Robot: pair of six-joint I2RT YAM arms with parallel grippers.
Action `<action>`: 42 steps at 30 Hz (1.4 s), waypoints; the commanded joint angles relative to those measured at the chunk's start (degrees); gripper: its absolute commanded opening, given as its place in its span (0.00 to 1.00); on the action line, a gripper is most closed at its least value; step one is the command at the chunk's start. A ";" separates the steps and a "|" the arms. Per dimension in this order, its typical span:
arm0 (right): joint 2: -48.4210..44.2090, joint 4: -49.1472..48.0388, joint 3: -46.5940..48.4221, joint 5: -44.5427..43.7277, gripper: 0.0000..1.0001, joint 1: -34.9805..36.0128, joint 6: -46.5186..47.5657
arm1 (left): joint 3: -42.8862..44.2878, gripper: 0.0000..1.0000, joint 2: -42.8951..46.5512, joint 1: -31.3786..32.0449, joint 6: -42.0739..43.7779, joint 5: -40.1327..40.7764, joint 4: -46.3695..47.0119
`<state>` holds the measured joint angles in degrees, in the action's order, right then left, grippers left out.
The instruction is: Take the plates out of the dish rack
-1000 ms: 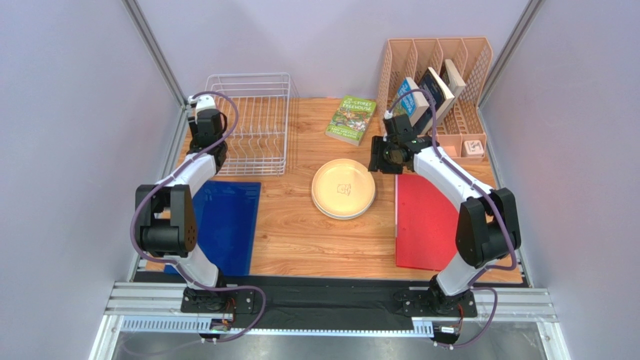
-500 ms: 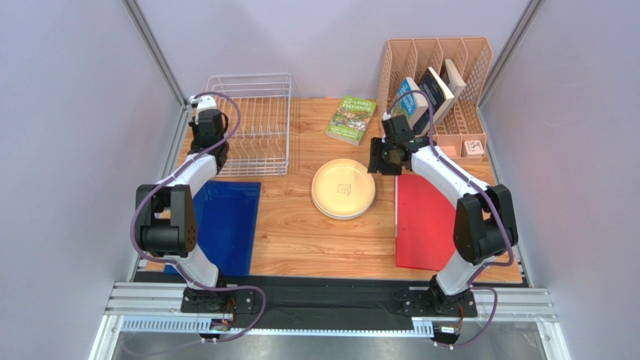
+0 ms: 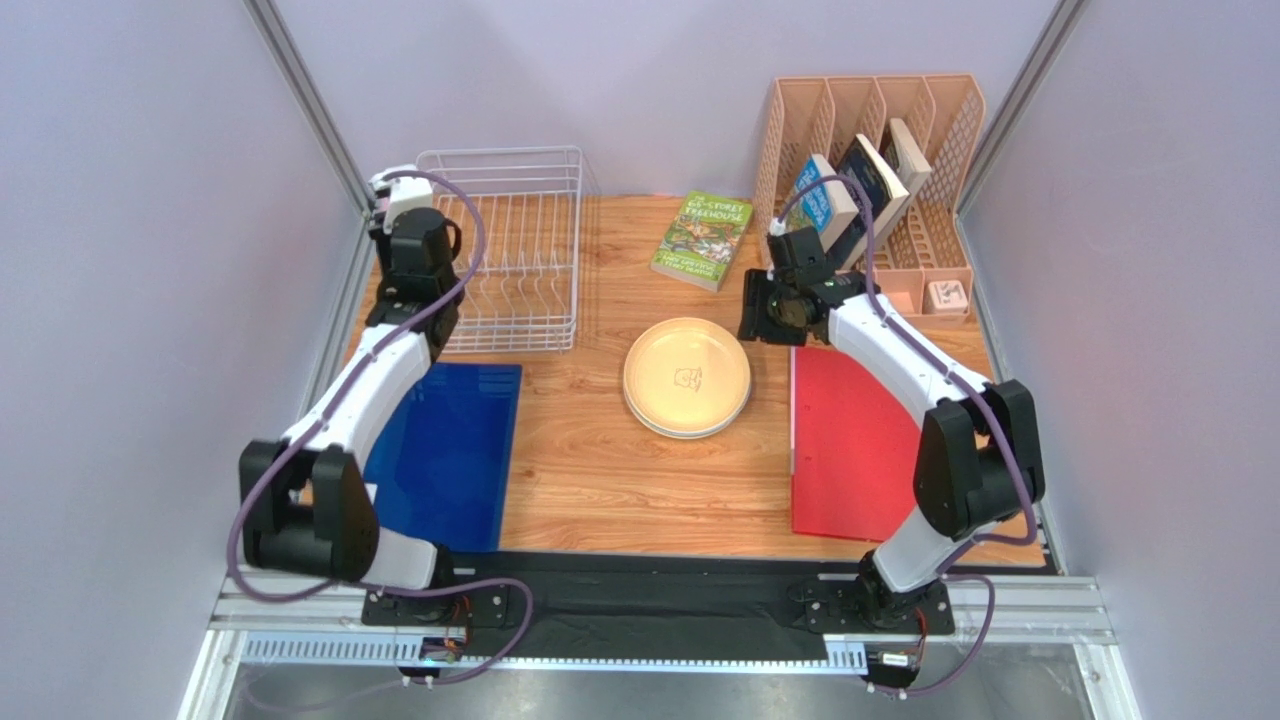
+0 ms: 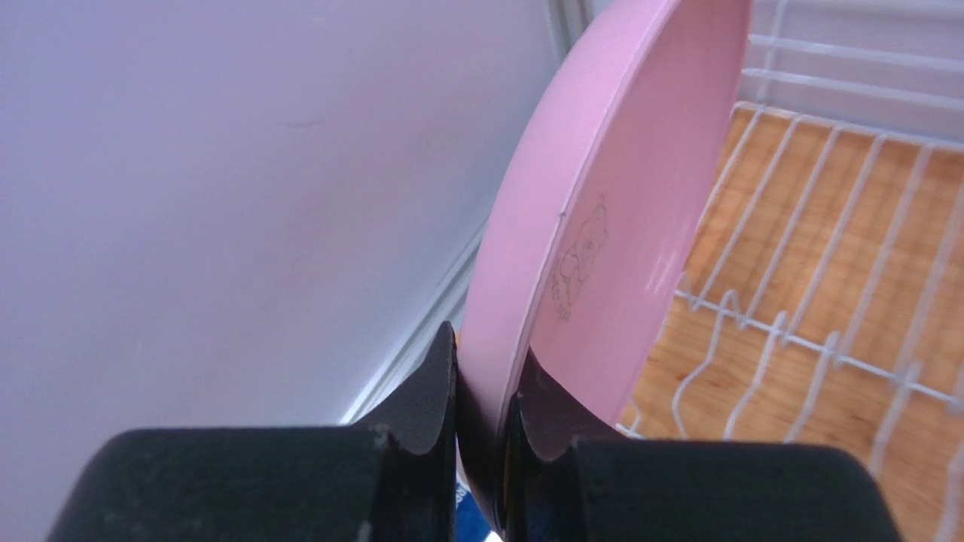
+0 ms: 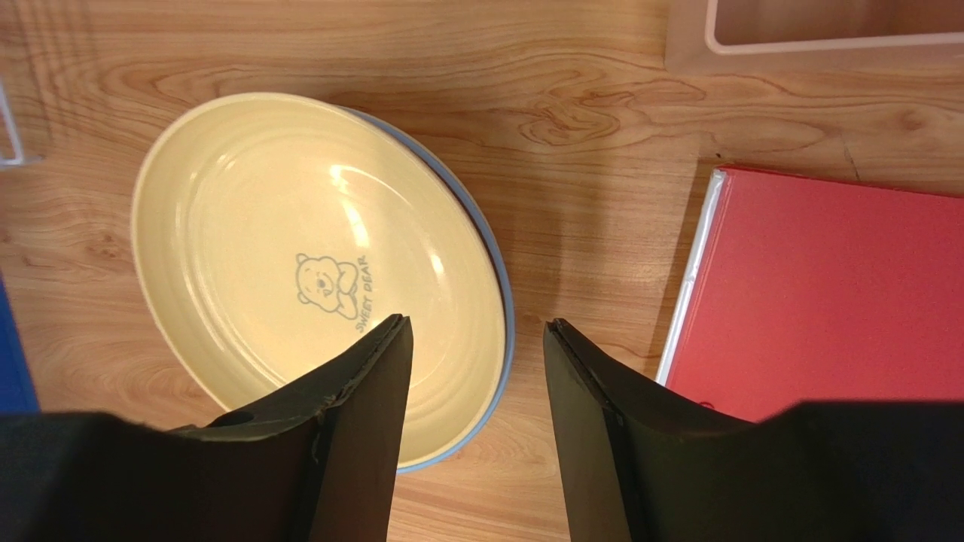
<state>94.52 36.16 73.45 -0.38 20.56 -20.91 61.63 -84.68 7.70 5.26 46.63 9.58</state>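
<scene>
My left gripper is shut on the lower rim of a pink plate, which stands on edge and tilted at the left end of the white wire dish rack. From above, the left gripper hovers over the rack's left side and hides the pink plate. A cream-yellow plate tops a stack at the table's centre. In the right wrist view a light blue plate's rim shows under the cream-yellow plate. My right gripper is open with nothing in it, above the stack's right edge.
A green book lies behind the stack. The peach organiser with books stands at the back right. A blue mat lies front left and a red one front right. The left wall is close beside the rack.
The left gripper has shut on the pink plate, and the left arm has stretched up and back over the rack. The right gripper has shifted slightly back and stays open.
</scene>
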 commanded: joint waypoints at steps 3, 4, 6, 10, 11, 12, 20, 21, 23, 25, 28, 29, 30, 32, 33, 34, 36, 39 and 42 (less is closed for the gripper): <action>-6.27 -6.53 0.82 6.79 0.52 0.62 -0.10 | 3.50 0.00 13.75 0.21 -20.00 -23.13 -18.10; -6.37 -7.41 0.73 9.58 0.52 0.63 -0.45 | 3.07 0.00 15.06 0.21 -23.50 -29.52 -19.15; -6.37 -9.87 0.64 14.15 0.53 0.63 -0.89 | 2.18 0.00 15.78 0.21 -25.90 -38.67 -19.60; -5.75 -15.41 0.20 21.38 0.53 0.80 -2.82 | -0.27 0.00 15.60 0.73 -33.45 -51.09 -18.39; -5.23 -17.42 0.29 22.69 0.53 0.80 -3.52 | -1.93 0.00 15.52 0.99 -34.25 -52.51 -17.59; -4.88 -18.75 0.12 25.84 0.53 0.80 -5.01 | -2.90 0.00 15.43 1.17 -35.04 -54.61 -16.63; -1.89 -28.25 -1.21 33.78 0.54 1.33 -9.07 | -6.52 0.00 14.46 4.06 -42.17 -63.68 -9.94; -1.80 -27.99 -1.12 33.78 0.54 1.42 -8.98 | -6.43 0.00 14.11 4.77 -42.26 -63.51 -9.94; -1.10 -27.99 -0.85 33.61 0.54 1.42 -8.89 | -6.43 0.00 13.76 6.70 -42.43 -63.16 -9.94; -0.65 -27.73 -0.68 33.43 0.54 1.42 -8.71 | -6.52 0.00 13.14 7.85 -42.96 -63.33 -8.28; 0.31 -27.72 -0.24 33.96 0.54 1.50 -8.54 | -5.99 0.00 12.09 10.48 -43.14 -63.16 -7.91; 0.75 -27.81 -0.15 33.87 0.54 1.50 -8.54 | -5.82 0.00 11.65 10.84 -43.14 -63.33 -7.91; 0.93 -27.73 0.02 33.87 0.54 1.59 -8.45 | -5.73 0.00 11.13 11.19 -43.22 -63.42 -7.83; 2.07 -26.85 0.29 33.61 0.53 1.59 -8.27 | -5.55 0.00 10.77 12.24 -43.23 -63.59 -7.30; 2.59 -26.15 0.90 33.61 0.48 1.59 -7.93 | -5.46 0.00 10.33 12.42 -43.31 -63.77 -7.13; 3.12 -25.27 0.91 33.43 0.39 1.59 -7.83 | -5.29 0.00 10.24 12.68 -43.23 -63.77 -7.04; 2.95 -24.83 0.03 31.85 0.01 1.50 -7.75 | -5.46 0.00 10.33 12.69 -42.88 -64.12 -6.25; 0.85 -24.21 -2.87 28.96 0.00 0.98 -7.66 | -5.20 0.31 10.59 12.69 -40.69 -63.25 -7.64; -1.97 -21.15 -4.89 24.13 0.00 -0.60 -7.39 | -4.06 0.70 11.38 12.69 -36.57 -58.86 -12.71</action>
<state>96.40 11.68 70.83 31.27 21.39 -29.02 53.93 -75.22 20.01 -35.42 -15.33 -1.93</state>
